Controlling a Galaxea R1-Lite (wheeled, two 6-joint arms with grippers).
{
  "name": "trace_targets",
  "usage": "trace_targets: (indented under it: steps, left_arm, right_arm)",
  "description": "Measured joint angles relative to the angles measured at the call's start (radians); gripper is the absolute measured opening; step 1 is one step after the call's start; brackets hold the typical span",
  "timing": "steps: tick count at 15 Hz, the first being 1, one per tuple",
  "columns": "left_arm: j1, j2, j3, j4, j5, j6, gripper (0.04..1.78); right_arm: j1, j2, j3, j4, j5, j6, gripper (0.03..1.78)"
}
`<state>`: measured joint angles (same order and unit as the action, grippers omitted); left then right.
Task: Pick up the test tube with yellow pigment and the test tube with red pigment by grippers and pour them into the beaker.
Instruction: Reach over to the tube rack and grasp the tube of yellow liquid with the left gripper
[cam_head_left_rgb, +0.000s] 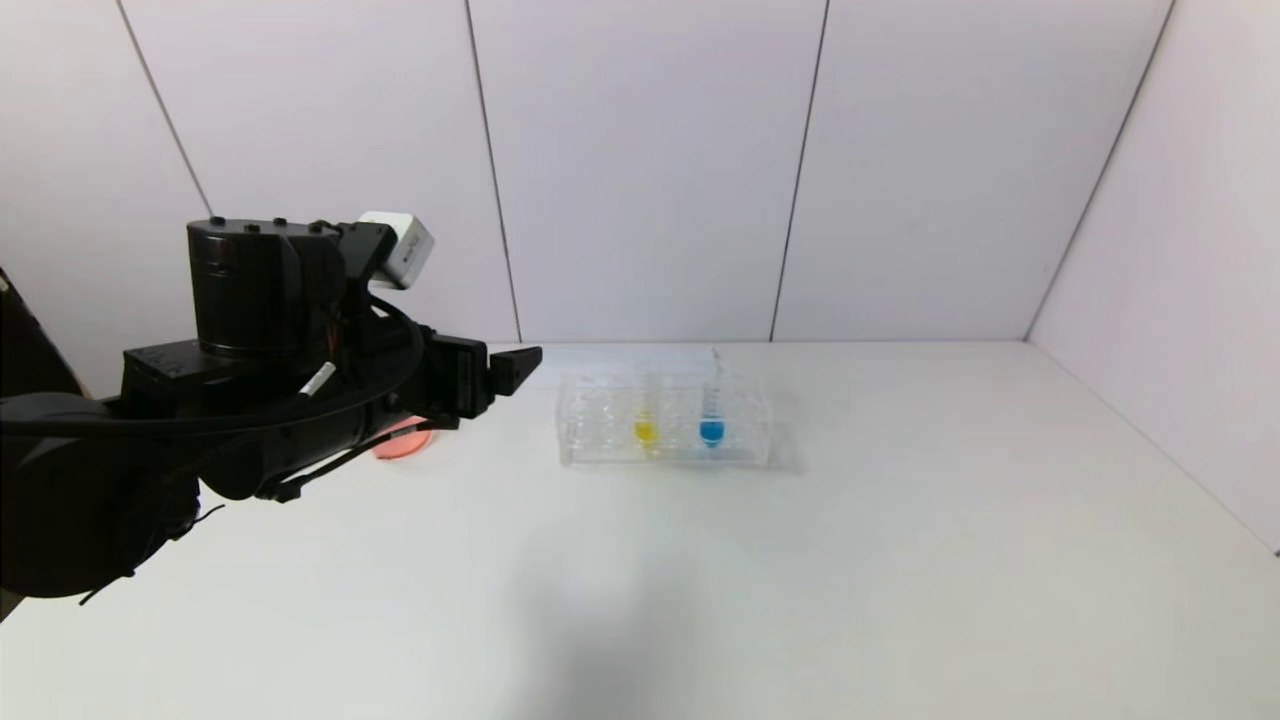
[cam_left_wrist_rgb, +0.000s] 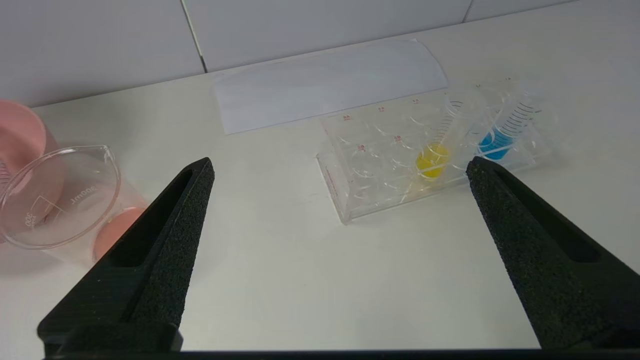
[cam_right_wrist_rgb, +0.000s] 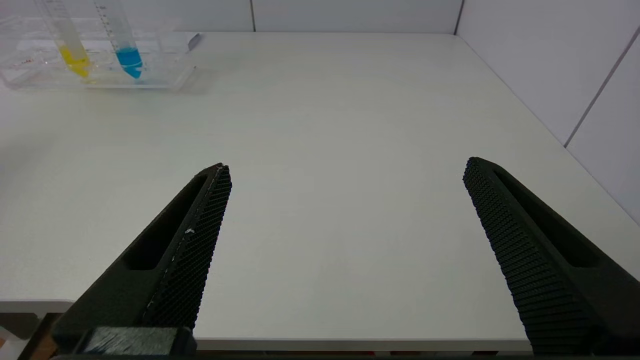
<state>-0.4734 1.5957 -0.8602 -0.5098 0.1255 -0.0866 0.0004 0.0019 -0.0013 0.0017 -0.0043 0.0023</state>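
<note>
The test tube with yellow pigment (cam_head_left_rgb: 646, 420) stands in a clear rack (cam_head_left_rgb: 590, 432) at mid table; it also shows in the left wrist view (cam_left_wrist_rgb: 439, 145) and the right wrist view (cam_right_wrist_rgb: 70, 47). The test tube with red pigment is out of view. The beaker (cam_left_wrist_rgb: 75, 192) stands left of the rack, with an orange-pink patch at its base. My left gripper (cam_head_left_rgb: 505, 378) is open and empty, above the table between beaker and rack (cam_left_wrist_rgb: 340, 162). My right gripper (cam_right_wrist_rgb: 346, 165) is open and empty over the table's front edge.
A blue-liquid tube (cam_head_left_rgb: 712, 425) stands in the rack to the right of the yellow one. A pink bowl (cam_left_wrist_rgb: 20, 142) sits behind the beaker. A white sheet (cam_left_wrist_rgb: 330, 85) lies behind the rack. White walls close in the back and the right side.
</note>
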Motion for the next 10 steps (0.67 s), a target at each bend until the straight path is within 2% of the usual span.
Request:
trace_targets:
  steps: [4,10]
  left_arm:
    - [-0.059,0.000,0.024,0.000,0.003,0.000,1.76]
    - [-0.102,0.009,0.045,0.000,0.002,0.000,1.76]
  right_arm:
    - [0.000,0.000,0.000,0.000,0.000,0.000,1.70]
    - [0.000,0.000,0.000,0.000,0.000,0.000,1.70]
